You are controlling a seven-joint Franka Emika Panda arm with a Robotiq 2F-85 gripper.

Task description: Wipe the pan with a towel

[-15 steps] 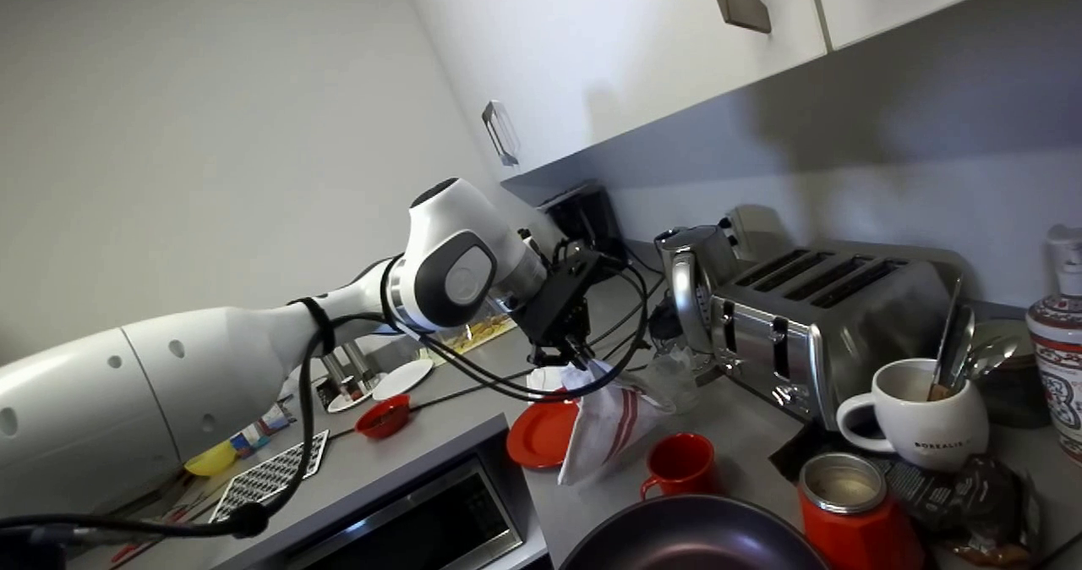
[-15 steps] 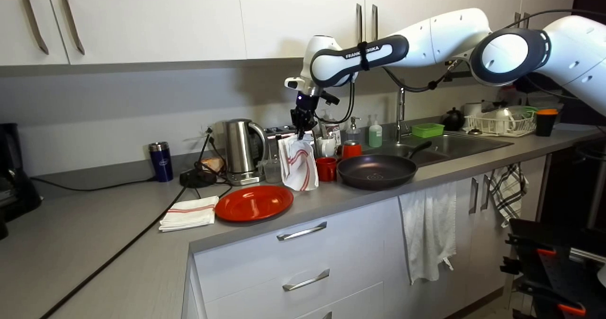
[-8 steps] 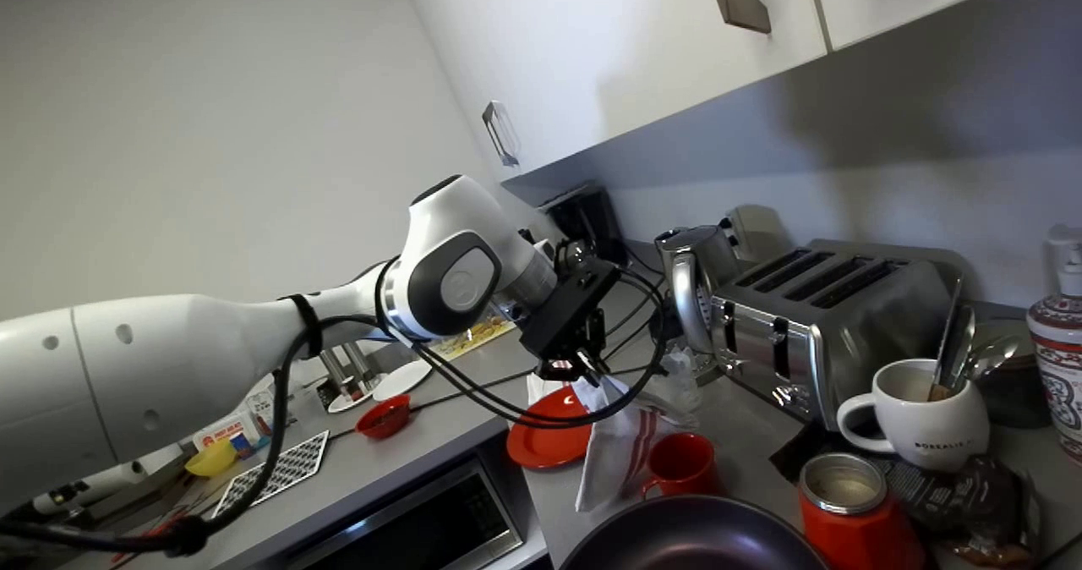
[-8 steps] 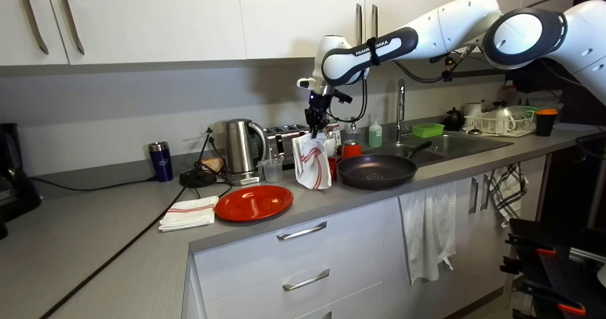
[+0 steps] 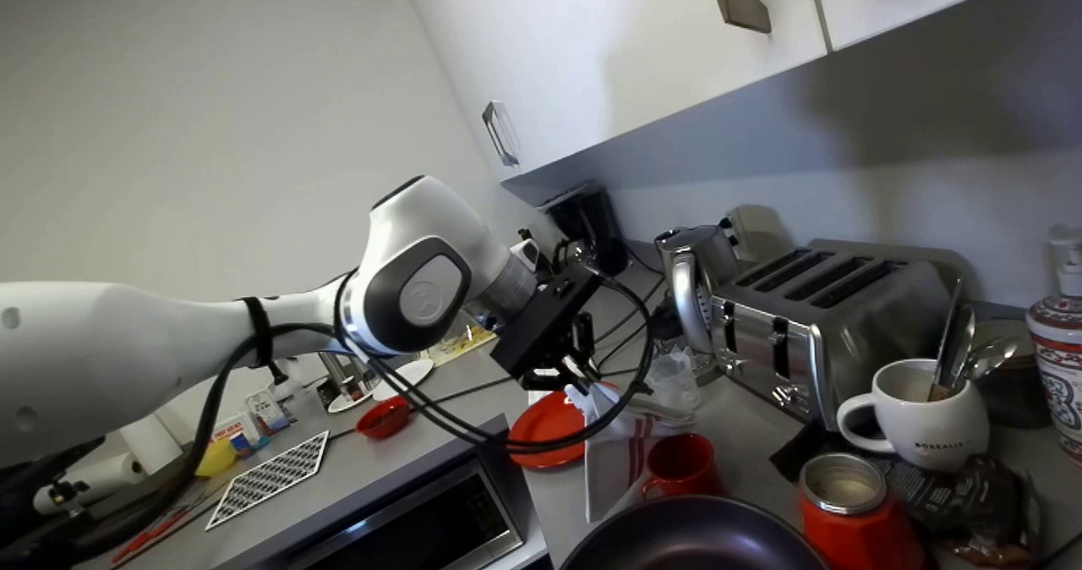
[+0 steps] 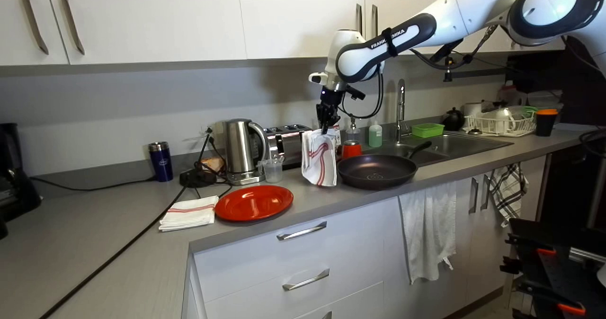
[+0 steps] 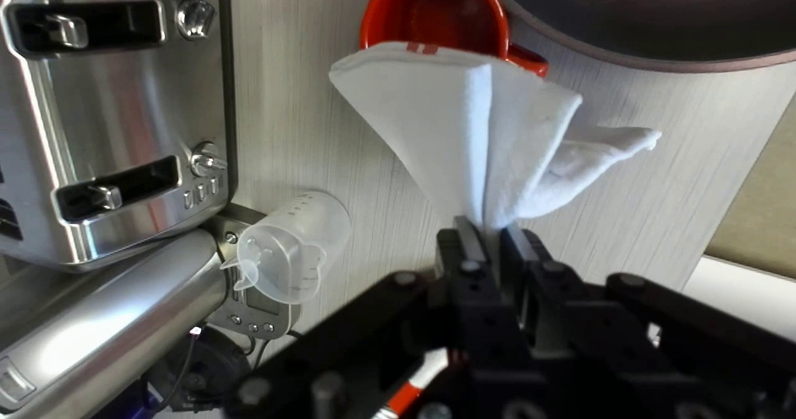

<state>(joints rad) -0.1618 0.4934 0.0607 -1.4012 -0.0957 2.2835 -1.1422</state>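
Note:
My gripper [image 6: 325,130] is shut on one end of a white towel with red stripes [image 6: 319,160], which hangs down from the fingertips. The wrist view shows the fingers [image 7: 488,229] pinching the towel [image 7: 435,120], which fans out above the counter. The dark frying pan [image 6: 377,167] stands on the counter just beside the hanging towel. Its near part shows in an exterior view [image 5: 693,540], and its rim shows top right in the wrist view [image 7: 628,27]. The towel partly covers the red mug [image 7: 435,9] in the wrist view. I cannot tell whether the towel touches mug or pan.
A red plate [image 6: 254,203] and a second folded towel [image 6: 189,213] lie on the counter. The toaster [image 5: 828,325], kettle [image 6: 239,151] and clear measuring cup [image 7: 292,245] stand along the wall. A red canister [image 5: 854,511] and white mug [image 5: 913,413] stand near the pan.
My gripper has carried the hanging towel along the counter, away from the plate and closer to the pan. The towel now hides the red mug in an exterior view.

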